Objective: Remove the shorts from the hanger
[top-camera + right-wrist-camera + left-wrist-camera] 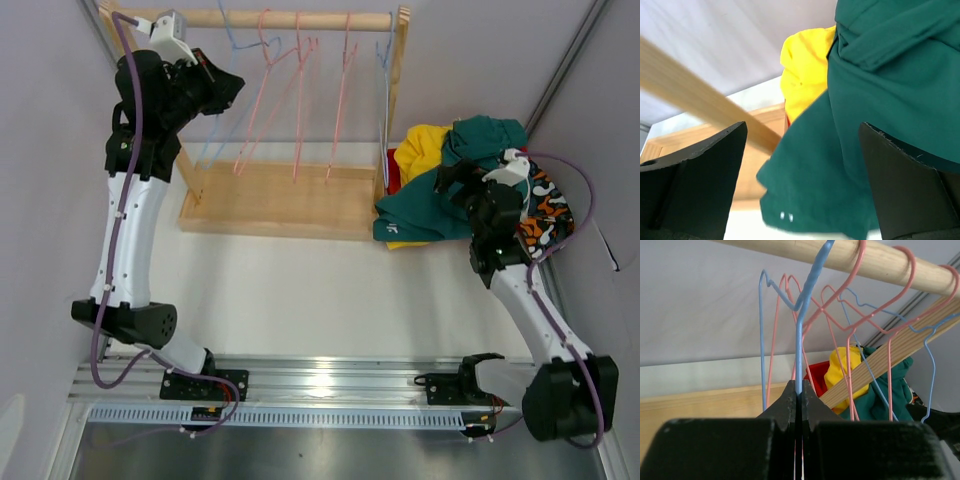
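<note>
My left gripper (222, 88) is up at the left end of the wooden rod (300, 19), shut on the wire of a bare blue hanger (800, 335), as the left wrist view shows (799, 390). No shorts hang on any hanger. The shorts lie in a pile right of the rack: dark green (425, 212), yellow (420, 145), orange-black-white patterned (545, 212), and a red-orange bit (392, 172). A black pair does not show. My right gripper (452, 185) is open over the dark green shorts (880, 100), empty, with the yellow pair (805, 70) behind.
Several bare pink hangers (300, 90) and another blue one (384, 60) hang on the rod. The rack has a wooden base board (280, 200) and a right post (398, 70). Grey walls stand close on both sides.
</note>
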